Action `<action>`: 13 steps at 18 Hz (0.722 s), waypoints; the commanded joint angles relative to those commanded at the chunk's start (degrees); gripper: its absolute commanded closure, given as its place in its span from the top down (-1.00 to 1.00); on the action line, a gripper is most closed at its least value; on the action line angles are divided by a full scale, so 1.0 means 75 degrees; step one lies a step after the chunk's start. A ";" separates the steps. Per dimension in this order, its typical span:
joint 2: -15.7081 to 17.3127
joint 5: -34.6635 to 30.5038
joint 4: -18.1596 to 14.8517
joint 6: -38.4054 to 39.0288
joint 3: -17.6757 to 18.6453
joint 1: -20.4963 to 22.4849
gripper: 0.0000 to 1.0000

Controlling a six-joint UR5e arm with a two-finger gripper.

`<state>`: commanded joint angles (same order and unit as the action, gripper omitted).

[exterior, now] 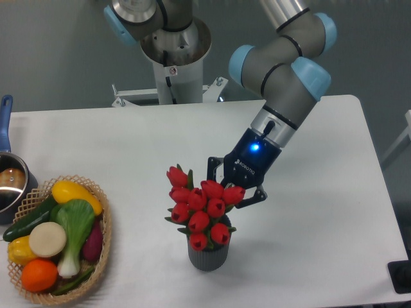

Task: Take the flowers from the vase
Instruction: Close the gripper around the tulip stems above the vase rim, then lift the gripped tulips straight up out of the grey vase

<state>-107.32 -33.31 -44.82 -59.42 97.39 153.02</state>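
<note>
Currently I see the gripper (232,191) pressed into the upper right side of the flowers (200,206), its dark fingers (252,196) closed in around the bunch behind the red buds; looks clamped on the flowers, though the buds hide the contact itself. Bunch leans up and left, its lowest buds just above the mouth of the vase (207,256), stems hidden from me. Vase stands upright on the white table (128,147), near the front edge. Wicker basket (103,221) of vegetables sits at front left, well apart from the vase. Saucepan (11,183) with blue handle at the left edge.
</note>
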 joint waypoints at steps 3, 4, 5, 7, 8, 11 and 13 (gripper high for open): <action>-0.0011 0.0012 0.0000 0.0515 -0.0363 0.0023 -1.00; -0.0023 0.0012 0.0000 0.0714 -0.0503 0.0012 -1.00; -0.0058 0.0012 0.0000 0.0832 -0.0597 0.0012 -1.00; -0.0093 0.0012 0.0000 0.1020 -0.0797 0.0012 -1.00; -0.0082 0.0023 0.0000 0.1160 -0.0867 0.0012 -1.00; -0.0070 0.0082 0.0000 0.1512 -0.1008 0.0023 -1.00; -0.0070 0.0082 0.0000 0.1559 -0.1113 0.0023 -1.00</action>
<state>-107.84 -32.70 -44.82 -47.73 89.04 153.19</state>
